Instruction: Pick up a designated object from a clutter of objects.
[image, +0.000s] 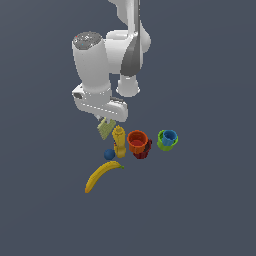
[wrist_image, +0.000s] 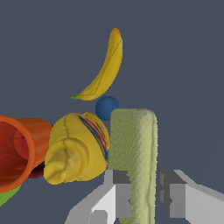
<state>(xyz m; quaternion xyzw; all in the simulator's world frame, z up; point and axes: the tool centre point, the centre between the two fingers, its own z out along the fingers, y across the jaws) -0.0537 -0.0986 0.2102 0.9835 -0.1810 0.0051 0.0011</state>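
Note:
The pale yellow-green speckled pad (image: 105, 128) hangs on edge under my gripper (image: 107, 121), close beside the yellow bottle (image: 119, 141). In the wrist view the pad (wrist_image: 133, 153) stands between my two fingers (wrist_image: 120, 194), which are shut on it; my gripper (wrist_image: 142, 197) holds its near end. The yellow bottle (wrist_image: 76, 151) is right beside the pad. The small blue ball (image: 109, 154) and the yellow banana (image: 101, 175) lie beyond; they also show in the wrist view, the ball (wrist_image: 105, 107) and the banana (wrist_image: 105, 70).
An orange cup (image: 137, 140) sits on a red cup (image: 143, 150) to the exterior view's right of the bottle. A blue cup (image: 170, 136) nests in a green cup (image: 162, 142) further right. The orange cup (wrist_image: 19, 148) fills one side of the wrist view.

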